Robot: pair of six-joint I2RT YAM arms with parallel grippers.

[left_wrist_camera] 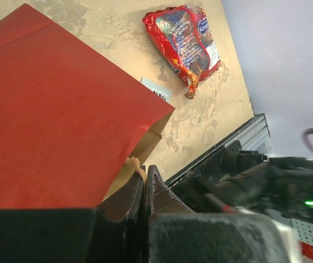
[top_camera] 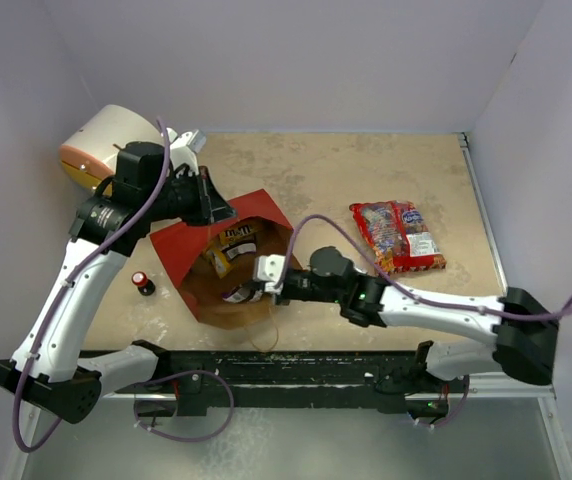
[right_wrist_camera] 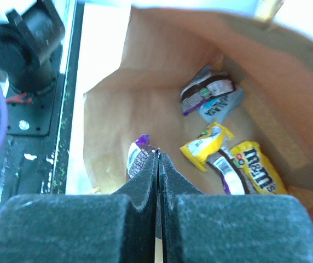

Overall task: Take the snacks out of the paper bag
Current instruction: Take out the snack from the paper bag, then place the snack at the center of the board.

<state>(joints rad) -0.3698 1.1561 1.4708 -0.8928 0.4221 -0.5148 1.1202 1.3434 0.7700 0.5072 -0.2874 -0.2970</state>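
The paper bag (top_camera: 181, 250), red outside and brown inside, lies on its side with its mouth (top_camera: 228, 300) facing the arms. My left gripper (left_wrist_camera: 142, 171) is shut on the thin paper handle at the bag's upper rim, with a bit of its brown paper showing at the fingertips. My right gripper (right_wrist_camera: 158, 155) reaches into the bag and is shut, pinching the edge of a small white-and-brown wrapper with a purple end (right_wrist_camera: 136, 160). Deeper inside lie a yellow M&M's packet (right_wrist_camera: 261, 171), a yellow candy packet (right_wrist_camera: 204, 146), dark wrappers (right_wrist_camera: 204, 89) and a silvery-blue wrapper (right_wrist_camera: 223, 105). A large red-and-clear bag (top_camera: 398, 236) lies on the table to the right.
A white drum with an orange end (top_camera: 101, 148) stands at the back left, behind the left arm. A small red-and-black object (top_camera: 143, 283) sits left of the bag. Walls close the table on three sides. A pale blue wrapper corner (left_wrist_camera: 156, 89) shows past the bag's edge.
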